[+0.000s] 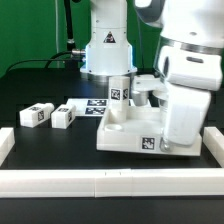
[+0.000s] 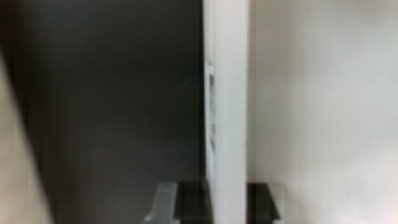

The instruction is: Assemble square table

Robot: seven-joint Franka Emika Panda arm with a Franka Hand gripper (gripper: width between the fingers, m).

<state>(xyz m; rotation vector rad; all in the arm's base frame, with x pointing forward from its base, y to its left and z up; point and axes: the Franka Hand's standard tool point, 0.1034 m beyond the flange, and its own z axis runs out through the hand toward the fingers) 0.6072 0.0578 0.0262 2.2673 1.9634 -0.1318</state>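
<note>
The square table's white panel (image 1: 125, 135) lies right of the middle of the table, with a tag on its front wall. One tag-marked leg post (image 1: 120, 90) stands upright at its far corner. Two loose leg posts (image 1: 37, 115) (image 1: 63, 116) lie at the exterior view's left. My gripper (image 1: 152, 100) is down at the panel's front wall, just right of the tag, largely hidden by the arm. In the wrist view the gripper (image 2: 226, 203) has its dark fingertips (image 2: 185, 203) on either side of a thin white edge of the panel (image 2: 226, 100), and looks shut on it.
The marker board (image 1: 95, 105) lies flat behind the loose legs. Long white border rails run along the front (image 1: 100, 182), the left (image 1: 5, 145) and the right (image 1: 213, 145). The robot's base (image 1: 107, 50) stands at the back.
</note>
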